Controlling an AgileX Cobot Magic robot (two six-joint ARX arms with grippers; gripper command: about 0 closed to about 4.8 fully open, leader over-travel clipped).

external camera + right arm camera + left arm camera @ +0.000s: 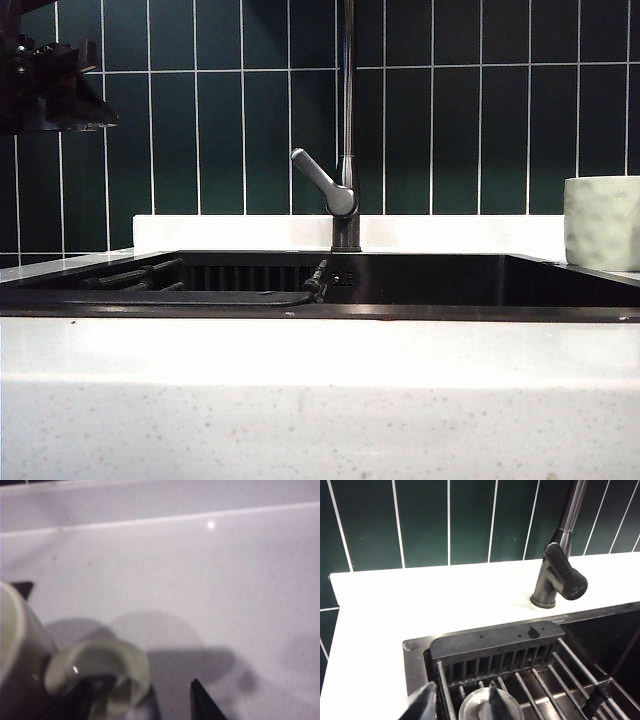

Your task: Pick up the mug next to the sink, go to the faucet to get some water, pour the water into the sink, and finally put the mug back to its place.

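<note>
The cream dimpled mug (603,222) stands on the countertop at the right end of the black sink (420,311). In the right wrist view its loop handle (97,667) faces my right gripper (140,700). That gripper is open, with one finger (75,702) at the loop and the other (204,702) clear of it over bare counter. The dark faucet (346,120) rises behind the sink with its grey lever (320,180) angled left. My left gripper (462,700) hangs open and empty above the sink's left end. No water is in view.
A black wire rack (560,675) and a slotted black caddy (495,642) lie in the sink's left part, over a round metal drain (480,707). Dark green tiles (200,110) form the back wall. The left arm's dark bulk (50,90) hangs at the upper left.
</note>
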